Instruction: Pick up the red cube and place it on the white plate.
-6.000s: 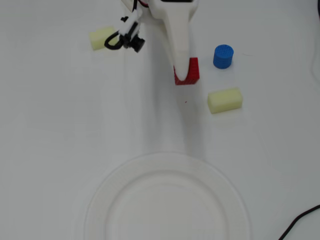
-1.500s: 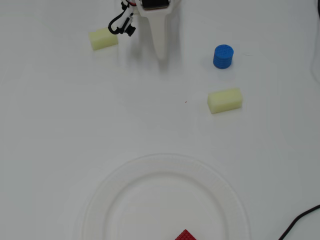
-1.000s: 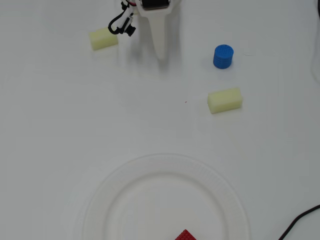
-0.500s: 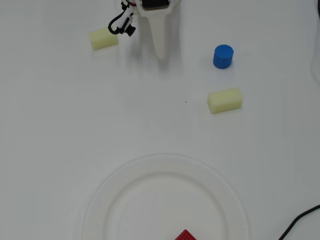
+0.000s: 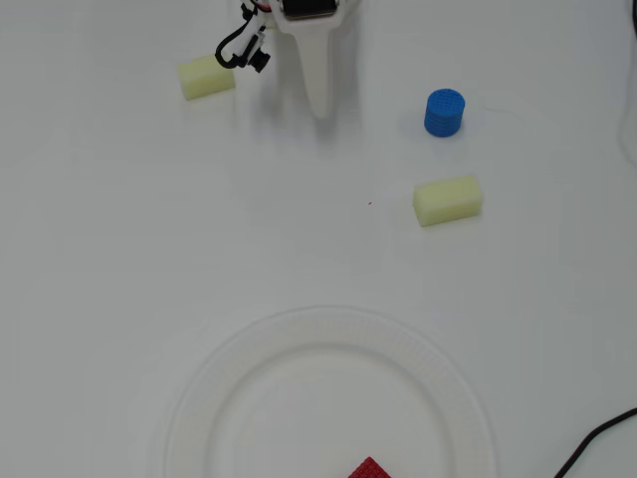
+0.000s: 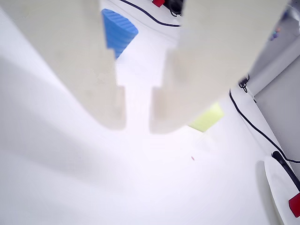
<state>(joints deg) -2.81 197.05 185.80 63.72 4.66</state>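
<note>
White tabletop fills the overhead view. From its left: a pale yellow block (image 5: 206, 77), the gripper (image 5: 320, 105) near the top edge, holding nothing, its fingers a narrow gap apart in the wrist view, then a blue cylinder (image 5: 444, 113). The red cube (image 5: 369, 469) sits on the white plate (image 5: 199, 398), both cropped by the bottom edge.

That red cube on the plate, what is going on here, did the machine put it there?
Nothing is being handled right now. The red cube lies on the white plate, near its lower edge in the overhead view. The robot's pincer holds nothing: the wrist view shows only a narrow gap between its fingers. It sits at the far side of the table, well away from the plate, among a blue cylinder and two pale yellow blocks. The job looks finished.
</note>
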